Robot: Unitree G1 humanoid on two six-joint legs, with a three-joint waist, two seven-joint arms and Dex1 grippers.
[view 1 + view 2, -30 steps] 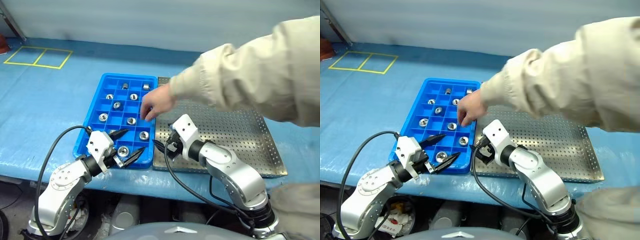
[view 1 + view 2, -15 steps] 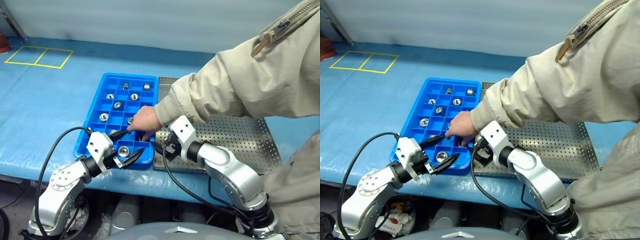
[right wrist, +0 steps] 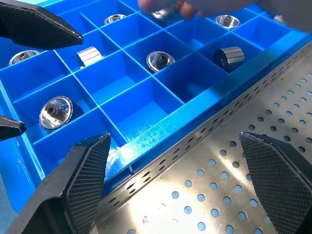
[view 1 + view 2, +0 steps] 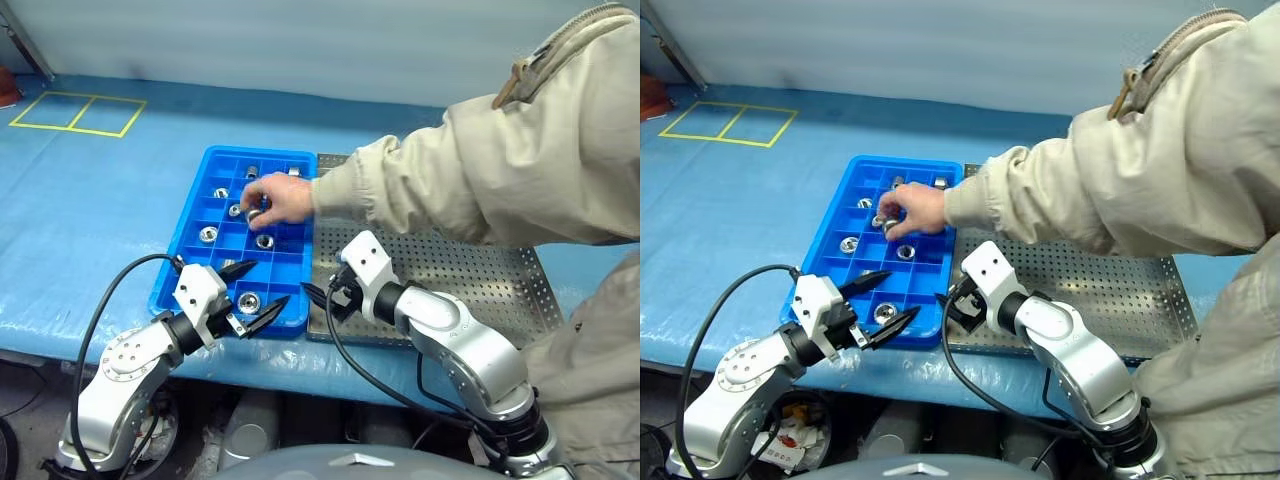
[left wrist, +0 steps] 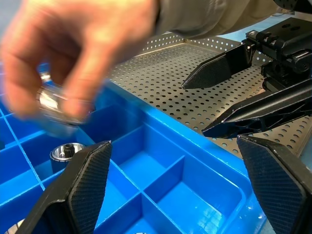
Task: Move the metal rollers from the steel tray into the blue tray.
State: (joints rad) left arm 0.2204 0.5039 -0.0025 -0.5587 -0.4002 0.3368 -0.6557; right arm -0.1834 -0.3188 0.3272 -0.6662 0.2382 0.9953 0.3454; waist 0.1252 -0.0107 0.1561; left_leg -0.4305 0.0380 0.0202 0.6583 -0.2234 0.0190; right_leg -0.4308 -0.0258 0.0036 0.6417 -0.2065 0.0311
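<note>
The blue tray [image 4: 176, 262] lies left of the steel tray [image 4: 470, 275], rim to rim. Several metal rollers sit in its compartments, such as one [image 4: 247, 301] near the front and another [image 3: 160, 59] further in. A person's hand [image 4: 275, 198] hovers over the tray's far middle, pinching a roller [image 5: 57, 103]. My left gripper [image 4: 272, 281] is open over the tray's near edge and holds nothing. Just over the steel tray's near-left corner, my right gripper [image 4: 316, 294] is open and empty, its fingers [image 5: 222, 68] pointing at the blue tray.
The person's beige sleeve [image 4: 480, 170] crosses above the steel tray from the right. Both trays rest on a blue covered table [image 4: 90, 190], with a yellow taped rectangle [image 4: 78, 113] at the far left. A black cable [image 4: 110, 300] loops beside my left arm.
The person's hand has moved from the blue tray's near-right compartments to its far middle, carrying a roller. That near-right compartment is now empty. Neither gripper has moved.
</note>
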